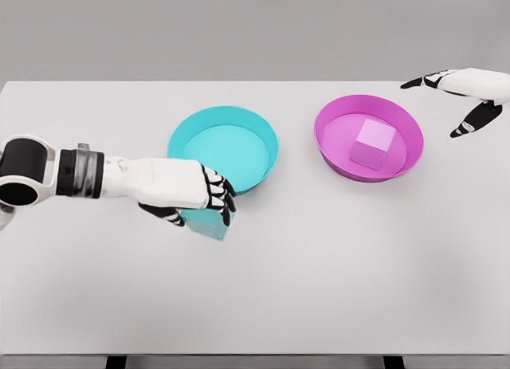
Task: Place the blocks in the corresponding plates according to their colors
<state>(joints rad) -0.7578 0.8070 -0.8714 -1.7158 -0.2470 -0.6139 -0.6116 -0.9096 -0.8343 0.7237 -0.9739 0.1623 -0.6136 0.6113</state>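
Item 1. Left hand (187, 195): white shell with black finger joints, on an arm entering from the left edge, forearm lying nearly level across the surface (319, 281). Dark wrist band behind the palm. Fingers curled down over the top and far side of the cyan block (205, 224), thumb under the near side; the hand is closed around the block.

Item 2. Cyan block: held in the left hand, just in front of the cyan plate (224, 146), near its front-left rim. Whether it rests on the surface or is lifted clear cannot be told.

Item 3. Cyan plate: round, shallow bowl shape, left of centre, nothing inside it.

Item 4. Magenta plate (368, 136): round, right of centre, apart from the cyan plate.

Item 5. Pink block (371, 144): lying inside the magenta plate, roughly central, one corner turned toward the viewer.

Item 6. Right hand (466, 94): at the upper right, beyond and to the right of the magenta plate, fingers spread and extended, holding nothing.

Item 7. Markings: no legible writing, brand or label on any item.
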